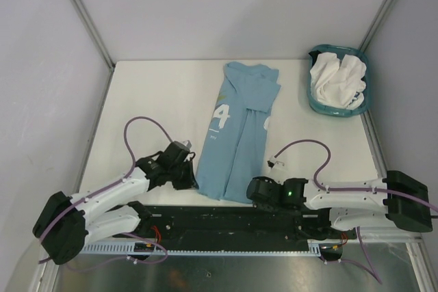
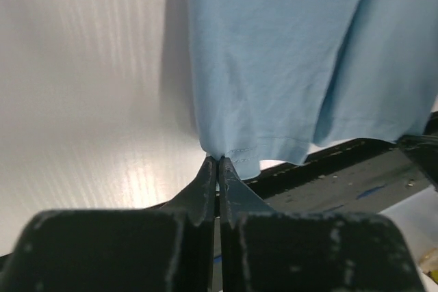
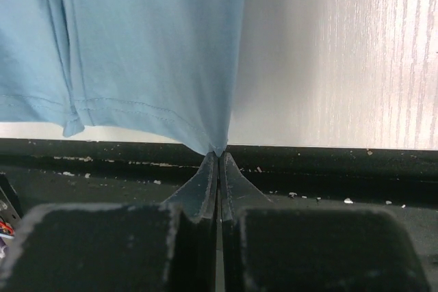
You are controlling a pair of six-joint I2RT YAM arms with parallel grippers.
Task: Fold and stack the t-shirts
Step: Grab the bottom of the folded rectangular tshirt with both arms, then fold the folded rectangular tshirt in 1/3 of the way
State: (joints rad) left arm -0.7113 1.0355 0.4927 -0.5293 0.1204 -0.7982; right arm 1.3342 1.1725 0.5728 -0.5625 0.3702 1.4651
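Hem corners of the light blue t-shirt [image 1: 239,135] are pinched by both arms at the near edge of the white surface [image 1: 157,100]. The left tool [image 2: 217,165] has its fingers pressed together on the near left corner, right at the stitched edge. The right tool [image 3: 218,158] is clamped the same way on the near right corner. The shirt lies flat, folded into a long narrow shape running from the far side toward the arms, with a white "4" [image 1: 222,114] showing on its left half. Its hem reaches the black rail [image 1: 226,220] along the surface's near edge. Well apart, in the far right corner, a teal basket [image 1: 321,105] holds the crumpled white t-shirts [image 1: 337,80].
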